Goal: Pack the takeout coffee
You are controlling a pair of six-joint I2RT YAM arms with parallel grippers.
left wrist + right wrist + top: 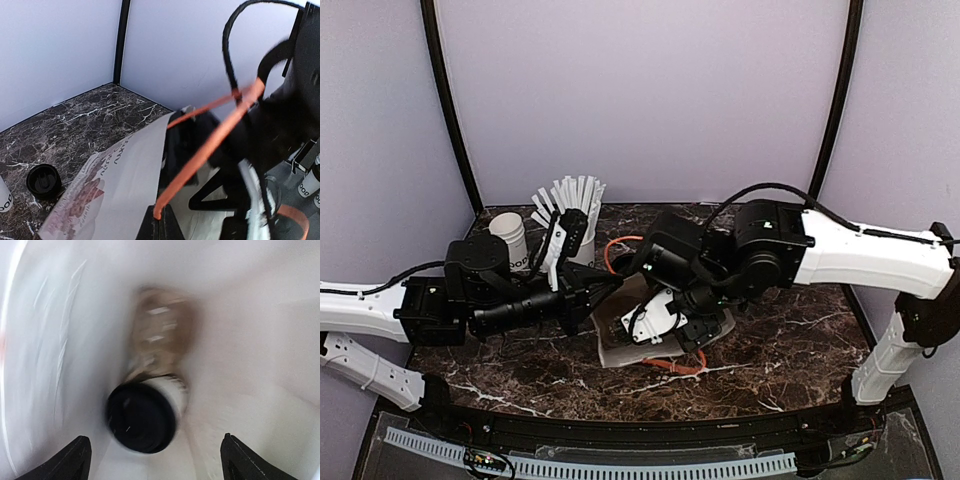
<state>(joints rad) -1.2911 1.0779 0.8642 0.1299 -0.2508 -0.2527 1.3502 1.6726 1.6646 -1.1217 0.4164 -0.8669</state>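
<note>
The right jaws are inside the paper bag [135,170] and stand wide open, holding nothing. Their two dark fingertips [75,457] sit at either side of the right wrist view with clear space between them and the cup. Just ahead of them, roughly centred in the gap, is the takeout coffee [145,415]. Its black dome lid faces back toward the jaws and its white body points deeper into the bag. That view is smeared, so I cannot tell whether the cup rests firmly against the bag wall.

The left jaws are clamped shut on one orange handle [210,145], which runs up and away from them and keeps the bag's mouth lifted around the right arm.

On the counter [790,350], ahead and to the left of the left jaws, lies a loose black lid [44,179]. Beyond both jaws, at the back, are a lidless white cup [510,238] and a cup of white straws [575,215].

The packing looks nearly done, and the main risks lie in backing the right arm out.
- The bag seems to lie tilted rather than upright, so the cup could roll toward the mouth and follow the jaws out.
- An open fingertip could snag the paper or a handle and drag the bag.
- If the left jaws let go early, the mouth could fall onto the right arm.
- A knock could loosen the lid.
</note>
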